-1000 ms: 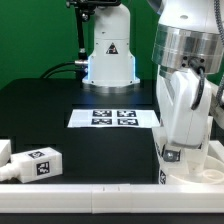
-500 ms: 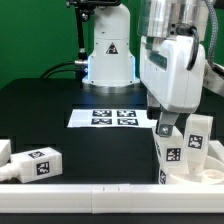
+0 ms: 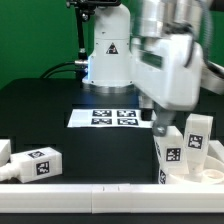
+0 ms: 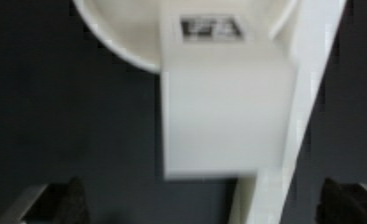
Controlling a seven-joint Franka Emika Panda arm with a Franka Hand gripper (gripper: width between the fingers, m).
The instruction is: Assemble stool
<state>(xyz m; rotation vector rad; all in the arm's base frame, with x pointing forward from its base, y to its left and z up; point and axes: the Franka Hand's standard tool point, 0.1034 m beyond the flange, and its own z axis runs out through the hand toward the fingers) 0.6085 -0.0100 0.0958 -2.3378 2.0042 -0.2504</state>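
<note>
At the exterior view's far left an edge leg [image 3: 3, 152] pokes into frame, cut off by the border. Just beside it the lying leg [image 3: 36, 163] rests on its side on the table [image 3: 60, 100]. Its tag faces the camera and its long axis runs roughly along the table's front edge.

Further right, mid-table, is the marker board [image 3: 113, 117], with the robot base [image 3: 107, 55] behind it.

Right of the board the hand [image 3: 160, 123] hangs just above the tagged leg [image 3: 168, 153], which stands upright at the near side of the seat [image 3: 210, 172]. Whether the tips touch the leg's top I cannot tell from here. The back leg [image 3: 199, 134] stands upright just to the right, also on the seat.

In the wrist view the dark fingertips [image 4: 55, 200] sit at opposite edges, spread wide. A white leg, most likely the tagged one, lies beyond them, not clamped. So the hand is wide open and holds nothing.

With two legs seemingly in place, the next pick is probably the lying leg. It is well apart from the hand, toward the exterior view's left and nearer the front edge. The hand would need to cross the table and close across that leg's short sides.
</note>
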